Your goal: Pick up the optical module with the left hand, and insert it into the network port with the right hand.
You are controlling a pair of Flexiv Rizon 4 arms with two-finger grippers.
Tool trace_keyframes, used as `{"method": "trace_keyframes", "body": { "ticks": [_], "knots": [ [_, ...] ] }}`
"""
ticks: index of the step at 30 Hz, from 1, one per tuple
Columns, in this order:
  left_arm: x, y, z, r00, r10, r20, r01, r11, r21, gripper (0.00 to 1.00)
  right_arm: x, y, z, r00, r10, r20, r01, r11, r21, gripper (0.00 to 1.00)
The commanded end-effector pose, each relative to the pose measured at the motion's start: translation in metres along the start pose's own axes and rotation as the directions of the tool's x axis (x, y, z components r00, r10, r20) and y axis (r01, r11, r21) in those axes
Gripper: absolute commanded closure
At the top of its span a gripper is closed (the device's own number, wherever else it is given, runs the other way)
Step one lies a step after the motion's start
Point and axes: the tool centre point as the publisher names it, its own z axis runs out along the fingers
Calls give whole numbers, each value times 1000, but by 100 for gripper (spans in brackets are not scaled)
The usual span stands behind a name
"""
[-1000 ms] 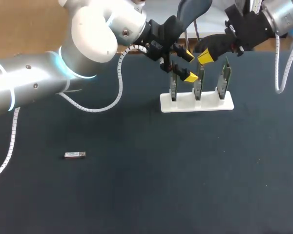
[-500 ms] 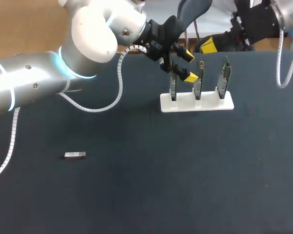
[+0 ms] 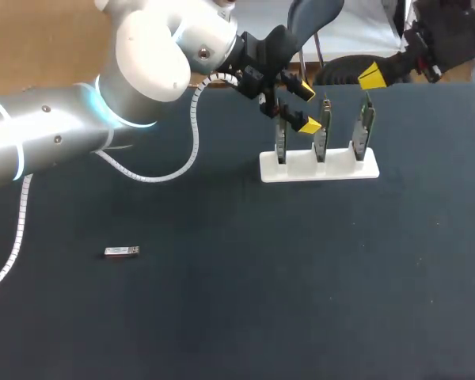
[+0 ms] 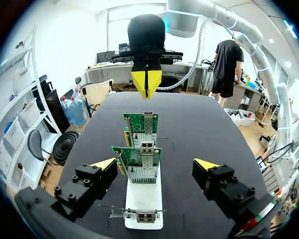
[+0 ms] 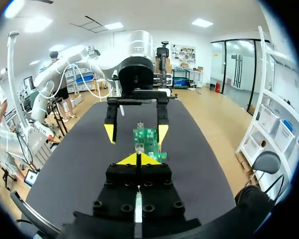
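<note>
Head view: optical module (image 3: pixel 121 252) lies flat on the dark table (image 3: pixel 301 285), near-left, nothing touching it. It's well apart from both grippers and from the white holder (image 3: pixel 319 167), which sits far-centre.

The holder carries three green network cards (image 3: pixel 321 136) standing upright in a row.

Our left gripper (image 3: pixel 307 108) is at the holder's left end, up by the card tops. Left wrist view shows its jaws wide apart with the row of cards running out ahead between the two fingers. No finger touches a card, so it grips nothing.

Our right gripper (image 3: pixel 370 77) hangs at the far edge of the table, just above the right-hand card and clear of it. Both wrist views show its yellow tips pressed together into one point with nothing between them.
</note>
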Motion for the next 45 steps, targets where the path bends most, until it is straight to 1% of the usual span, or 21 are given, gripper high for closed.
{"method": "trace_keyframes", "body": {
  "ticks": [1,10,20,45],
  "knots": [
    [-1,0,0,1000,-2,-4,2,1000,0,0,6,3,-11,1000,-4,1,4,1000,0,100],
    [-1,0,0,1000,-2,-4,2,1000,0,0,20,8,-24,1000,17,-14,-17,1000,14,100],
    [-1,0,0,1000,-2,-4,2,1000,0,0,32,12,-21,999,33,-37,-33,999,12,100],
    [-1,0,0,1000,-2,-4,2,1000,0,0,42,6,-23,999,47,-25,-47,999,13,100]
  ]
}}
